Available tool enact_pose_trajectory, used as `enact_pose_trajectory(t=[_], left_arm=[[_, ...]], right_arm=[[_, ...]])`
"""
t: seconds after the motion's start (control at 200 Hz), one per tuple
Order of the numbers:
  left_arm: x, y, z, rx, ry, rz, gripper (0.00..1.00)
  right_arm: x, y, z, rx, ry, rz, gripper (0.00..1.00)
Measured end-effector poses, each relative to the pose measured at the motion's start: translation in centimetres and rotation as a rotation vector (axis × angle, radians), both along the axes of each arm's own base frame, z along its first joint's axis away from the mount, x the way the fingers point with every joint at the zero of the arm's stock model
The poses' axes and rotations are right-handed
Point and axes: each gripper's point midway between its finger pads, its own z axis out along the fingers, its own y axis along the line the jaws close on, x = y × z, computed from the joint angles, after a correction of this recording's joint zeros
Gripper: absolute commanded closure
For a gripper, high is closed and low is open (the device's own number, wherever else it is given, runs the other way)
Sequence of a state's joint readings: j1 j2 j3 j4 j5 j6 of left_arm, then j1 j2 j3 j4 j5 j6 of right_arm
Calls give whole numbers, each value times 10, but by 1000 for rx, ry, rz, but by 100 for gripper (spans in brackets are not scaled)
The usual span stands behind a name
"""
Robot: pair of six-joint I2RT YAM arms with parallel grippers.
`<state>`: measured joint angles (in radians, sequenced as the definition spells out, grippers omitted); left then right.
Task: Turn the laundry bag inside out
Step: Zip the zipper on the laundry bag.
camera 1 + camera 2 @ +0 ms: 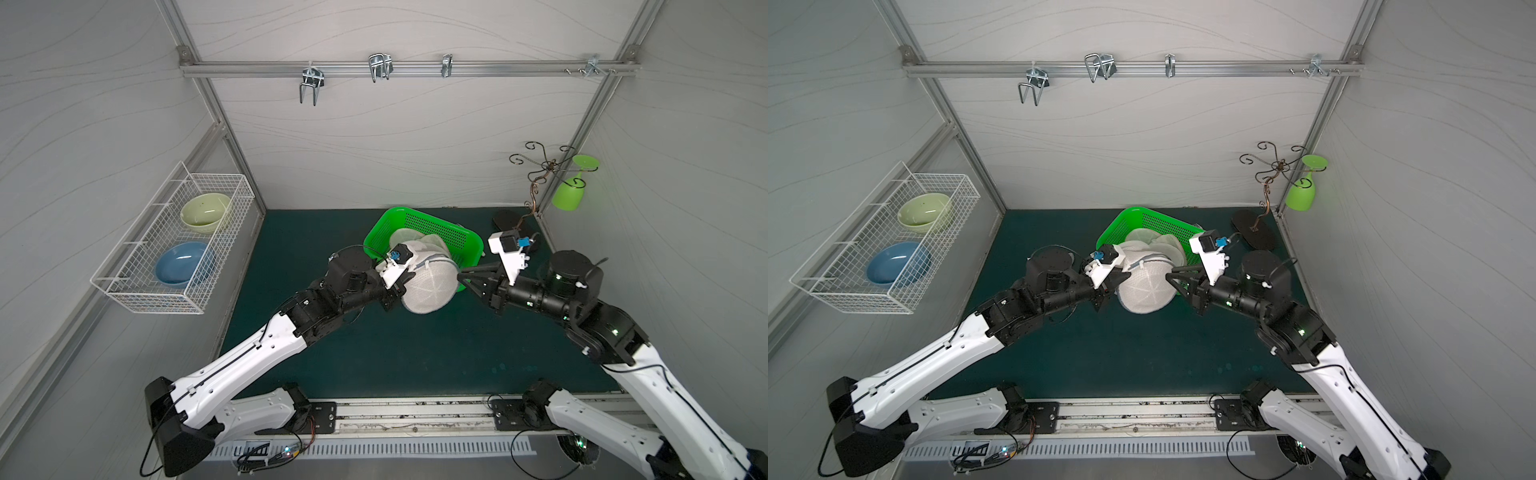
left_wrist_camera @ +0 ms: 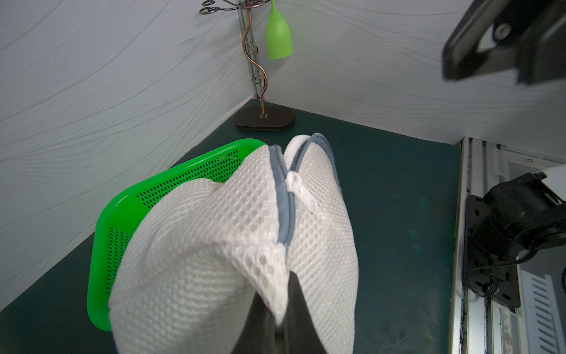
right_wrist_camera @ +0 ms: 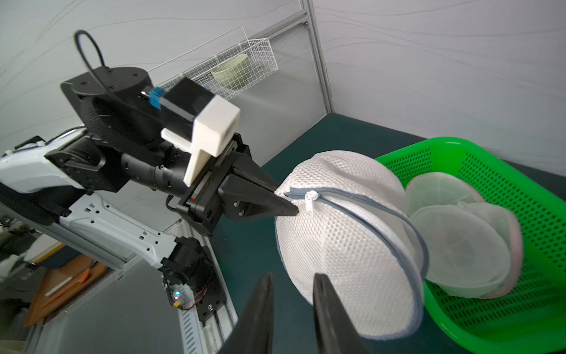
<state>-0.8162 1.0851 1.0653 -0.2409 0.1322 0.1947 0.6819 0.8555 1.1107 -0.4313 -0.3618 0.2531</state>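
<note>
By the green basket (image 1: 440, 226), left hand (image 3: 286, 203) pinches the laundry bag (image 1: 430, 286) at its zipper end; right hand (image 3: 293, 277) parted, empty. Inversion seemingly not begun.

Soft, even, bright light, faint shadows; lines bow toward frame edges; nearest foreground blurs.
</note>
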Motion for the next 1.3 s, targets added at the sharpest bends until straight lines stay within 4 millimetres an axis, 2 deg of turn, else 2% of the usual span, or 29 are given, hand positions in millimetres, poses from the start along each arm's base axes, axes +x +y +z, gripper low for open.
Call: enact_pose_trajectory(t=[0.19, 0.445, 0.67, 0.755, 1.11, 1.301], left_arm=[[-1, -1, 7, -34, -8, -3, 100], [-3, -1, 9, -46, -13, -14, 100], [-4, -2, 8, -45, -11, -19, 100], [-4, -2, 8, -45, -10, -19, 100], [-5, 3, 9, -38, -32, -12, 100], [-6, 8, 12, -32, -55, 1, 100]], right_arm=[[17, 31, -24, 8, 140, 48, 68], [19, 47, -19, 50, 170, 87, 70], [26, 57, -11, 83, 174, 98, 90], [28, 58, -12, 85, 177, 95, 100], [32, 53, -12, 81, 181, 61, 100], [38, 35, -8, 81, 175, -1, 100]])
